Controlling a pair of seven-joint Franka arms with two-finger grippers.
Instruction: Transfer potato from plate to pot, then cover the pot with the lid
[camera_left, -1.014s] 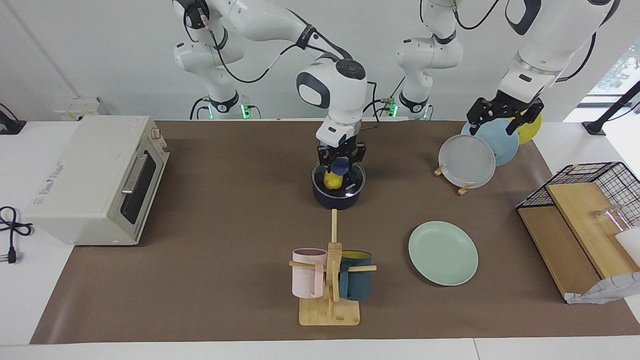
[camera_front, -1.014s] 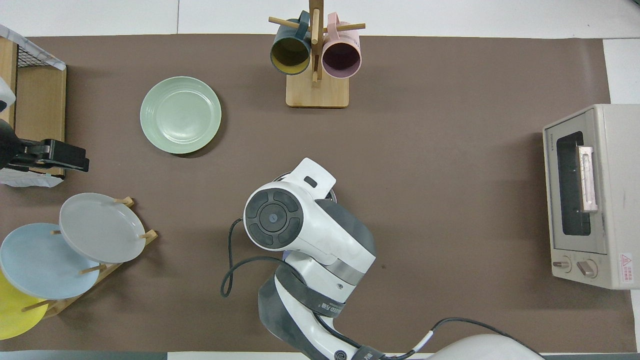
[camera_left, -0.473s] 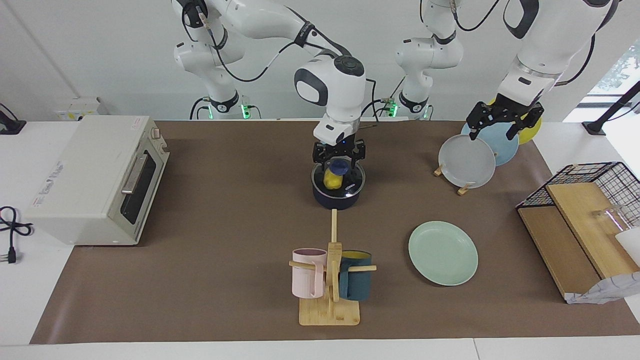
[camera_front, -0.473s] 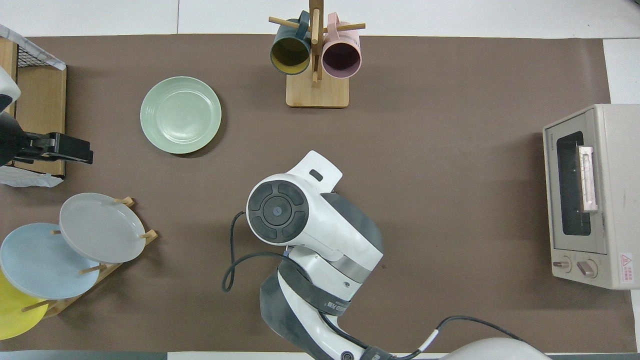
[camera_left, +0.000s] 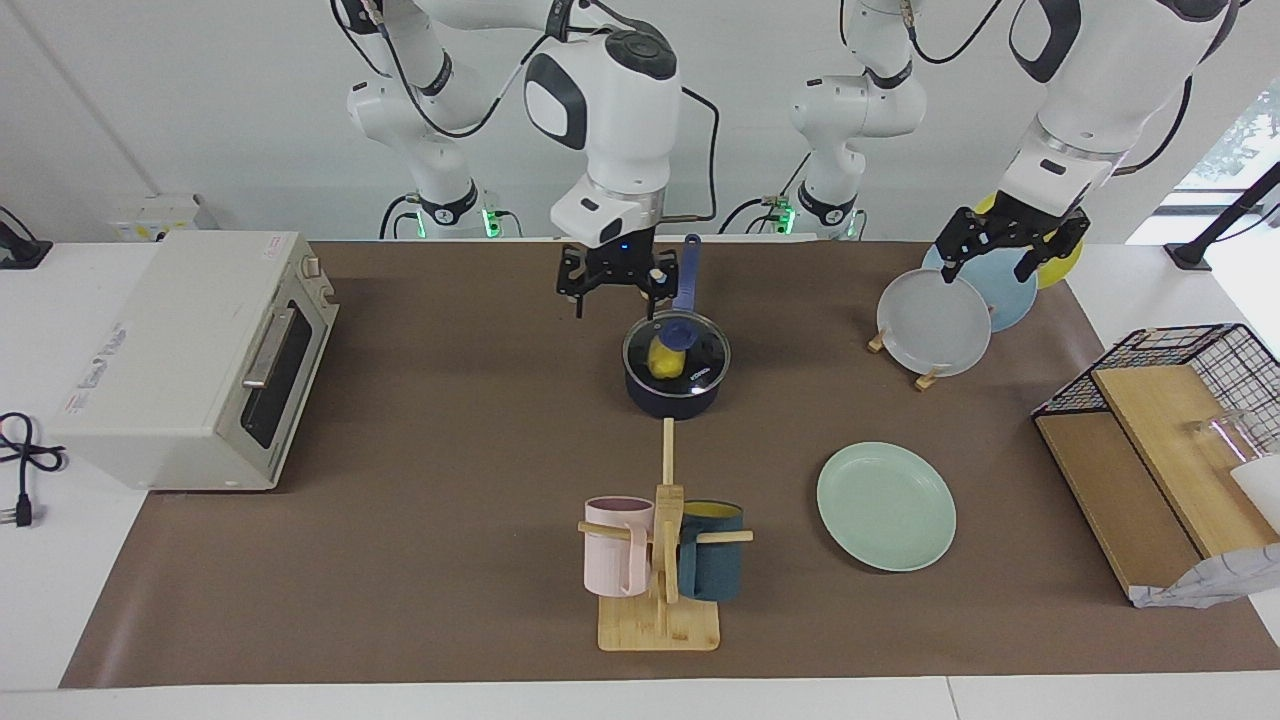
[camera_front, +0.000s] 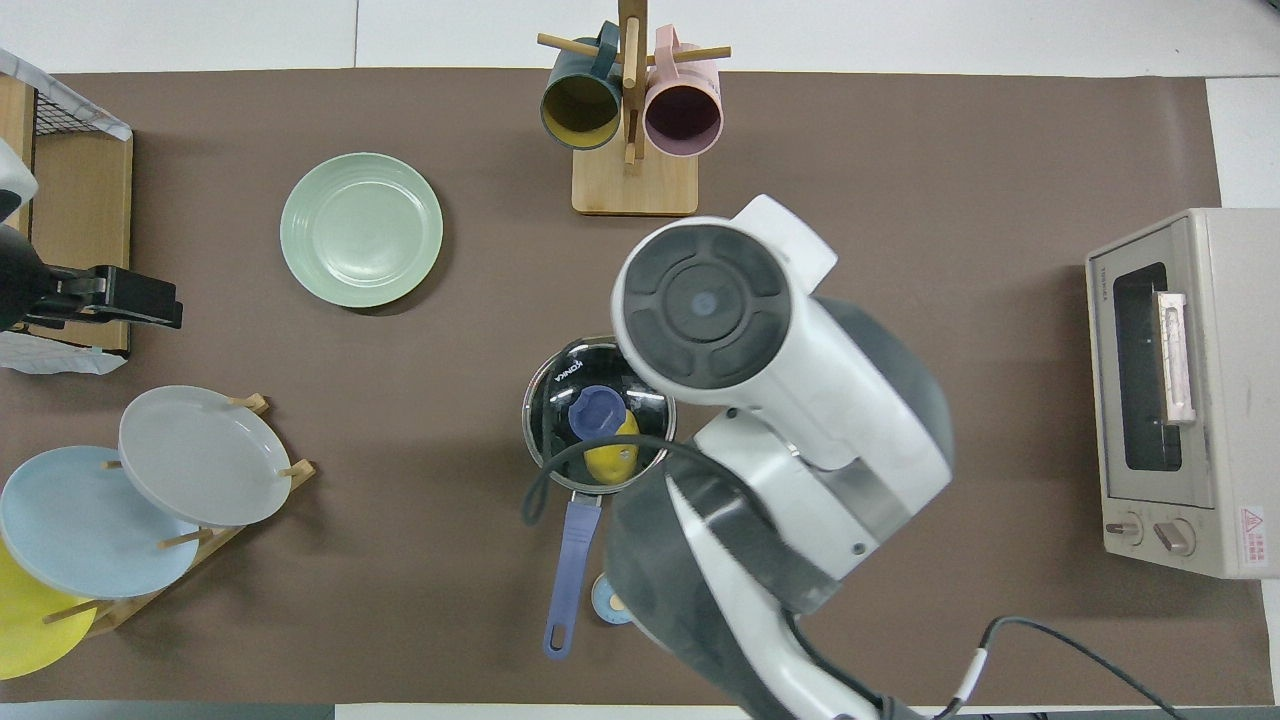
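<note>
The dark navy pot (camera_left: 676, 392) stands mid-table, its long blue handle (camera_front: 566, 573) pointing toward the robots. The clear glass lid (camera_left: 704, 352) sits on the pot, its blue knob (camera_front: 596, 410) on top. The yellow potato (camera_left: 661, 362) shows through the glass inside the pot (camera_front: 545, 398). My right gripper (camera_left: 612, 295) is open and empty, raised above the mat beside the pot, toward the right arm's end; the arm hides it in the overhead view. The mint-green plate (camera_left: 886, 506) lies bare. My left gripper (camera_left: 988, 262) is open and waits over the plate rack.
A toaster oven (camera_left: 190, 350) stands at the right arm's end. A mug rack (camera_left: 660, 560) stands farther from the robots than the pot. Grey (camera_left: 933, 322), blue and yellow plates stand in a rack. A wire basket (camera_left: 1170, 430) holds boards. A small bell (camera_front: 605, 598) sits beside the handle.
My right gripper has let go of the lid's knob, risen and drawn away toward the right arm's end. The lid stays on the pot. The left arm has barely moved.
</note>
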